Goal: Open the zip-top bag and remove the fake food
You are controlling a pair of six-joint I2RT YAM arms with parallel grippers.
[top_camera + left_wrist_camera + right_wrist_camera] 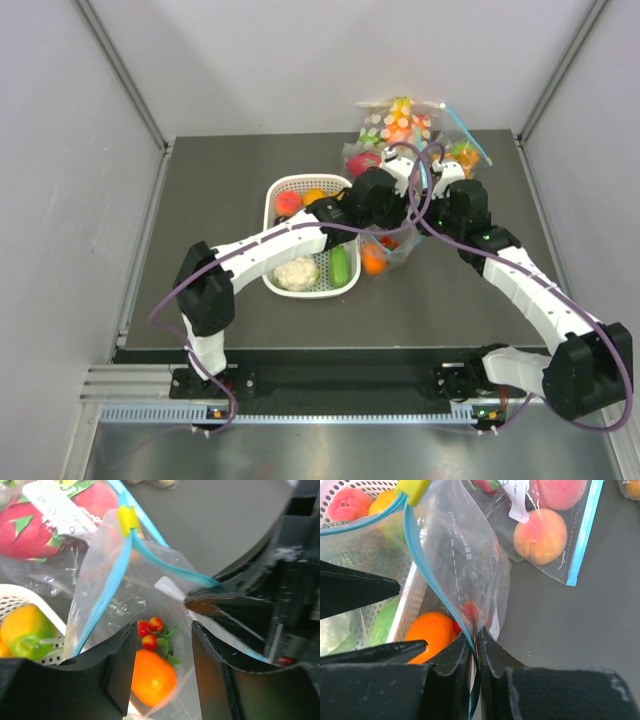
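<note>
The zip-top bag (396, 246) is clear with a light-blue zip strip (107, 587) and a yellow slider (127, 519). It hangs with its mouth open beside the basket. My right gripper (475, 636) is shut on the bag's zip edge (422, 555) and holds it up; in the top view it (436, 208) is right of the bag. My left gripper (163, 630) is open, its fingers reaching into the mouth on either side of an orange fruit (152, 677) and small red berries (149, 632) lying inside. The orange fruit also shows in the top view (374, 261) and the right wrist view (430, 630).
A white basket (275, 190) left of the bag holds a cauliflower piece (296, 272), a green vegetable (340, 263) and two round fruits (289, 203). Other bags lie behind: a dragon fruit bag (40, 520), a peach bag (545, 530) and colourful small pieces (400, 122).
</note>
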